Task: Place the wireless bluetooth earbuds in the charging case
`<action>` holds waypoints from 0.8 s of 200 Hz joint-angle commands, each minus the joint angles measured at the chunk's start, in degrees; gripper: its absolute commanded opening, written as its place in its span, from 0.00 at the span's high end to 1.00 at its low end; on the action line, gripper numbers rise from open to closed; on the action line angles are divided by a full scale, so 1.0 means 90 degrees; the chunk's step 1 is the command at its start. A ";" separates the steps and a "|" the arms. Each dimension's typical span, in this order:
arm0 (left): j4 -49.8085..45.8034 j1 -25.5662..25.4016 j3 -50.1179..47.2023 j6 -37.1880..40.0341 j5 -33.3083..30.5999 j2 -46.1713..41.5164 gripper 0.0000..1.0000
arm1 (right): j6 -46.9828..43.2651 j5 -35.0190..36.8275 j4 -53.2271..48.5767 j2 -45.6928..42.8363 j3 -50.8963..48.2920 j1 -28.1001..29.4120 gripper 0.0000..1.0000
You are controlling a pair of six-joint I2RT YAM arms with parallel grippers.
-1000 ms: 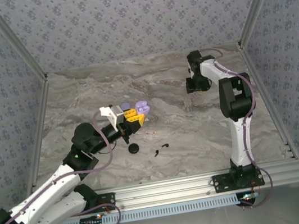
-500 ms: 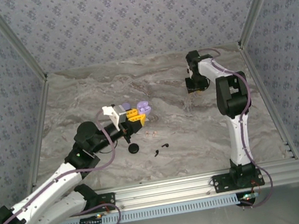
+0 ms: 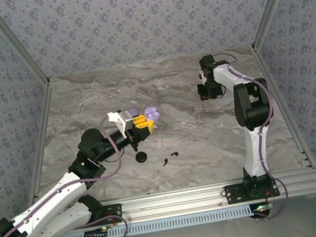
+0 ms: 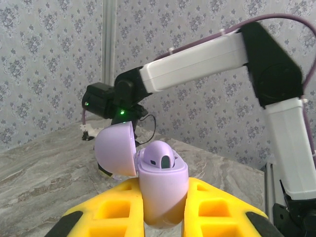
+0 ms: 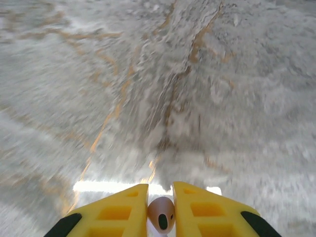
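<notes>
Nothing loose on the desk has budged in the last second, only the arms did. The left arm shifted a hair and has sat put since. The right arm swayed its elbow toward the left edge and back toward the right one, and its wrist view is smeared, so we reckon it's on the move. The left tool is clamped around the charging case, holding it up left of the desk's middle with the lid flipped open. The right tool, over by the far right corner, is pinching a pinkish earbud. The two are well apart, so we'd say the carry to the case has barely begun. Two black earbuds lie loose toward the near edge.
</notes>
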 commanded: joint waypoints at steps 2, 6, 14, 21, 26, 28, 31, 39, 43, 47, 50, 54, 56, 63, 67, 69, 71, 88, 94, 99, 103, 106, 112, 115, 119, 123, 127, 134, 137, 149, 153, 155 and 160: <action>0.0595 0.0007 -0.0090 -0.0256 -0.0104 0.0081 1.00 | 0.0301 -0.0727 0.0654 -0.1346 -0.0601 -0.0014 0.80; 0.0666 0.0007 -0.0115 -0.0295 -0.0096 0.0109 1.00 | 0.0377 -0.0896 0.0805 -0.1557 -0.0758 -0.0014 0.80; 0.0808 0.0008 -0.0155 -0.0373 -0.0098 0.0157 1.00 | 0.0557 -0.1240 0.1108 -0.2003 -0.1085 -0.0013 0.80; 0.0932 0.0007 -0.0184 -0.0443 -0.0099 0.0202 1.00 | 0.0752 -0.1541 0.1439 -0.2409 -0.1396 -0.0014 0.80; 0.1030 0.0007 -0.0202 -0.0483 -0.0096 0.0246 1.00 | 0.0916 -0.1726 0.1667 -0.2692 -0.1593 -0.0010 0.80; 0.1063 0.0007 -0.0205 -0.0499 -0.0091 0.0260 1.00 | 0.1000 -0.1807 0.1758 -0.2802 -0.1683 -0.0014 0.80; 0.1116 0.0007 -0.0214 -0.0527 -0.0081 0.0286 1.00 | 0.1104 -0.1941 0.1910 -0.3003 -0.1822 -0.0009 0.80; 0.1262 0.0011 -0.0234 -0.0575 -0.0055 0.0355 1.00 | 0.1439 -0.2201 0.2304 -0.3495 -0.2214 0.0004 0.81; 0.1326 0.0007 -0.0240 -0.0595 -0.0050 0.0393 1.00 | 0.1607 -0.2350 0.2526 -0.3735 -0.2388 0.0015 0.80; 0.1396 0.0012 -0.0245 -0.0614 -0.0027 0.0439 1.00 | 0.1742 -0.2472 0.2712 -0.3955 -0.2541 0.0038 0.80; 0.1453 0.0008 -0.0252 -0.0620 -0.0023 0.0459 1.00 | 0.1877 -0.2550 0.2875 -0.4134 -0.2747 0.0045 0.80; 0.1525 0.0007 -0.0256 -0.0627 -0.0013 0.0492 1.00 | 0.2003 -0.2641 0.3065 -0.4355 -0.2935 0.0075 0.80; 0.1570 0.0007 -0.0262 -0.0627 -0.0012 0.0519 1.00 | 0.2092 -0.2666 0.3152 -0.4468 -0.3007 0.0098 0.80; 0.1715 0.0012 -0.0283 -0.0619 0.0003 0.0579 1.00 | 0.2306 -0.2787 0.3429 -0.4829 -0.3231 0.0160 0.80; 0.1799 0.0007 -0.0293 -0.0604 -0.0001 0.0618 1.00 | 0.2419 -0.2850 0.3556 -0.5015 -0.3351 0.0192 0.80; 0.1848 0.0007 -0.0294 -0.0597 -0.0001 0.0644 1.00 | 0.2465 -0.2896 0.3624 -0.5106 -0.3389 0.0215 0.80; 0.1893 0.0007 -0.0301 -0.0586 -0.0006 0.0665 1.00 | 0.2518 -0.2925 0.3677 -0.5188 -0.3438 0.0235 0.80; 0.2153 0.0007 -0.0270 -0.0434 -0.0028 0.0831 1.00 | 0.2930 -0.3055 0.4125 -0.5900 -0.3773 0.0420 0.80; 0.2222 0.0007 -0.0248 -0.0373 -0.0050 0.0885 1.00 | 0.3057 -0.3083 0.4288 -0.6130 -0.3873 0.0485 0.80; 0.2289 0.0007 -0.0237 -0.0322 -0.0059 0.0930 1.00 | 0.3244 -0.3093 0.4424 -0.6309 -0.3952 0.0540 0.80; 0.2339 0.0007 -0.0221 -0.0283 -0.0058 0.0968 1.00 | 0.3350 -0.3132 0.4503 -0.6428 -0.4006 0.0586 0.80; 0.2384 0.0007 -0.0212 -0.0256 -0.0060 0.0998 1.00 | 0.3428 -0.3166 0.4590 -0.6524 -0.4038 0.0608 0.80; 0.2467 0.0012 -0.0192 -0.0214 -0.0062 0.1055 1.00 | 0.3576 -0.3275 0.4769 -0.6708 -0.4106 0.0665 0.80; 0.2504 0.0008 -0.0187 -0.0196 -0.0055 0.1085 1.00 | 0.3648 -0.3317 0.4850 -0.6788 -0.4125 0.0684 0.80; 0.2560 0.0007 -0.0177 -0.0163 -0.0042 0.1125 1.00 | 0.3722 -0.3358 0.4942 -0.6887 -0.4149 0.0728 0.80; 0.2621 0.0012 -0.0168 -0.0136 -0.0015 0.1167 1.00 | 0.3779 -0.3377 0.5009 -0.6982 -0.4162 0.0772 0.80; 0.2681 0.0008 -0.0165 -0.0108 0.0021 0.1211 1.00 | 0.3820 -0.3395 0.5062 -0.7073 -0.4175 0.0829 0.80; 0.2777 0.0012 -0.0153 -0.0078 0.0054 0.1280 1.00 | 0.3832 -0.3355 0.5143 -0.7230 -0.4176 0.0956 0.80; 0.2829 0.0008 -0.0148 -0.0075 0.0075 0.1307 1.00 | 0.3820 -0.3315 0.5141 -0.7290 -0.4177 0.1030 0.79; 0.3057 0.0004 -0.0162 -0.0085 0.0139 0.1436 1.00 | 0.3787 -0.3166 0.5164 -0.7489 -0.4163 0.1286 0.79; 0.3116 0.0007 -0.0159 -0.0106 0.0157 0.1479 1.00 | 0.3786 -0.3116 0.5199 -0.7537 -0.4159 0.1374 0.79; 0.3147 0.0007 -0.0150 -0.0116 0.0163 0.1499 1.00 | 0.3788 -0.3087 0.5226 -0.7558 -0.4162 0.1414 0.79; 0.3197 0.0000 -0.0139 -0.0155 0.0188 0.1544 1.00 | 0.3777 -0.3018 0.5259 -0.7592 -0.4163 0.1545 0.79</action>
